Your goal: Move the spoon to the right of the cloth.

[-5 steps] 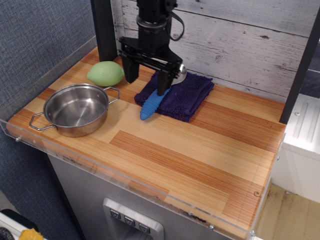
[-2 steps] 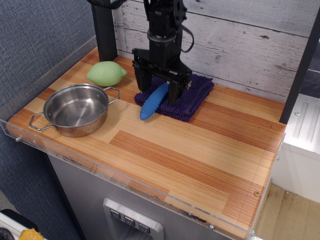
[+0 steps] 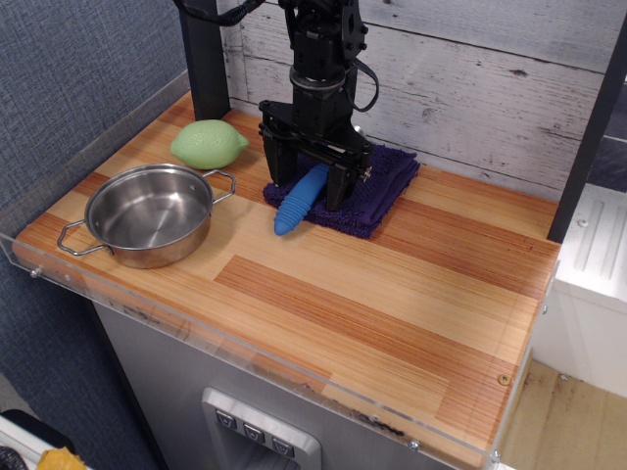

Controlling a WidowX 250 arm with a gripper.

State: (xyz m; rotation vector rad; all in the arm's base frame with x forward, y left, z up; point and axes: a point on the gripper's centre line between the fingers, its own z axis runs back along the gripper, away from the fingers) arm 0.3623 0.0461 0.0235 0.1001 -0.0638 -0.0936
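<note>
My black gripper (image 3: 310,184) hangs with jaws spread either side of the blue ribbed handle of the silver-bowled spoon (image 3: 299,200), gripping nothing, I think. The spoon lies across the dark purple terry cloth (image 3: 377,186). Closing too low could snag the cloth and drag it.

Single black arm descends near-vertically from top of frame, wrist straight, cable looped on its right side. Gripper (image 3: 311,188) points straight down, low over the work surface. Jaws spread apart, two dark fingers (image 3: 280,166) standing one on each side of a gap; fingertips close to the surface, contact not discernible.
</note>
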